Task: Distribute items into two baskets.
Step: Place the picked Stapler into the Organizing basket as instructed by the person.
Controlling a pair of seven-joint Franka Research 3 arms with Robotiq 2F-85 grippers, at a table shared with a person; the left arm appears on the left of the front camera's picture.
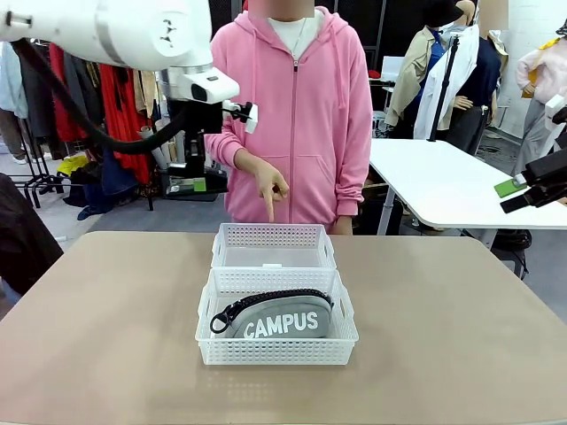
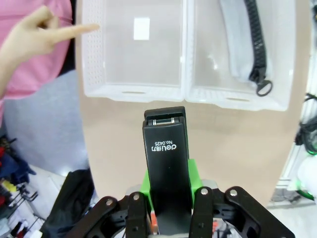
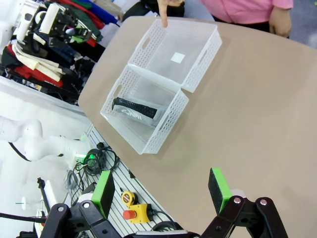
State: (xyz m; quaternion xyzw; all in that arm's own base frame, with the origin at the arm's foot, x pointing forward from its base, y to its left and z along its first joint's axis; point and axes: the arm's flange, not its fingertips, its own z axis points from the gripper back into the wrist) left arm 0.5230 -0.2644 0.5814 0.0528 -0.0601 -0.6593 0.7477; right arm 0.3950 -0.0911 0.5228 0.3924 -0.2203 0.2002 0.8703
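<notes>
While we hold our left hand (image 2: 171, 210) raised above the table (image 1: 443, 336), its green pads are clamped on the black stapler (image 2: 167, 168). The stapler's long axis runs straight out along our fingers, its front end pointing away from the hand toward the two baskets ahead; the printed top face is turned to the wrist camera.

Beyond the stapler's tip, the far basket (image 2: 133, 49) lies ahead and to one side, bare but for a white label on its floor. The near basket (image 2: 237, 54) sits touching it on the other side and contains the grey pouch (image 2: 237, 44). From the front, the pouch (image 1: 282, 320) lies with its long axis across the basket, "CAMPUS" lettering facing us and the black zipper along its upper edge.

A person's hand (image 1: 268, 186) points one finger down at the far basket (image 1: 273, 245).

Our right hand (image 3: 161, 191) hangs high with its pads spread wide, gripping nothing, the baskets well ahead of it.
</notes>
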